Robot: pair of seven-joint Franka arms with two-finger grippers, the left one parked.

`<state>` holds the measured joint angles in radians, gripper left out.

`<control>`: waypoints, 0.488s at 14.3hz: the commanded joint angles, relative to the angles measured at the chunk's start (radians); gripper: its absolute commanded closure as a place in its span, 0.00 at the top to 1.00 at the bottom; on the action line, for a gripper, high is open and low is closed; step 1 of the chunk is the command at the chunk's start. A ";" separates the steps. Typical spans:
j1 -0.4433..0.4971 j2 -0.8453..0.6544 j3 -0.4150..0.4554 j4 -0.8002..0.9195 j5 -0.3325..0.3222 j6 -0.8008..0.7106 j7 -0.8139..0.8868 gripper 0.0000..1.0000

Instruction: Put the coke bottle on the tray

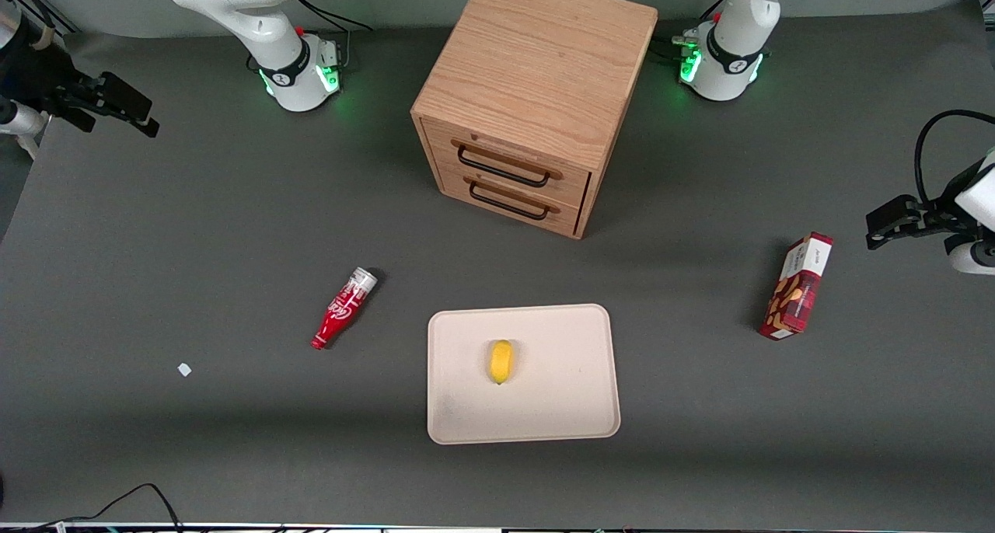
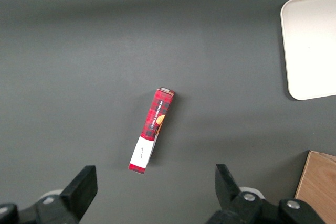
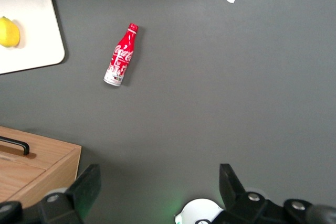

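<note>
The coke bottle (image 1: 344,308) lies on its side on the dark table (image 1: 194,230), cap nearer the front camera, beside the tray (image 1: 560,409) but apart from it, toward the working arm's end. A yellow lemon (image 1: 500,361) sits on the tray. Farther from the camera stands a wooden drawer cabinet (image 1: 528,98); its two handles show, its back is cut off. A white scrap (image 1: 184,370) lies near the bottle. The tool (image 3: 160,190) hangs high over the table with fingers spread wide, empty, only their tips showing.
</note>
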<state>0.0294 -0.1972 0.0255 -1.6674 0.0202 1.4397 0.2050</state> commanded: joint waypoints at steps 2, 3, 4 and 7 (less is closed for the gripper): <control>0.011 0.062 -0.012 0.104 0.023 -0.074 0.001 1.00; 0.009 0.065 -0.012 0.104 0.021 -0.076 -0.001 1.00; 0.009 0.065 -0.013 0.103 0.021 -0.076 -0.004 1.00; 0.012 0.070 -0.010 0.084 0.017 -0.076 -0.021 1.00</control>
<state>0.0305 -0.1417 0.0248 -1.5968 0.0204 1.3831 0.2044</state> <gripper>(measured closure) 0.000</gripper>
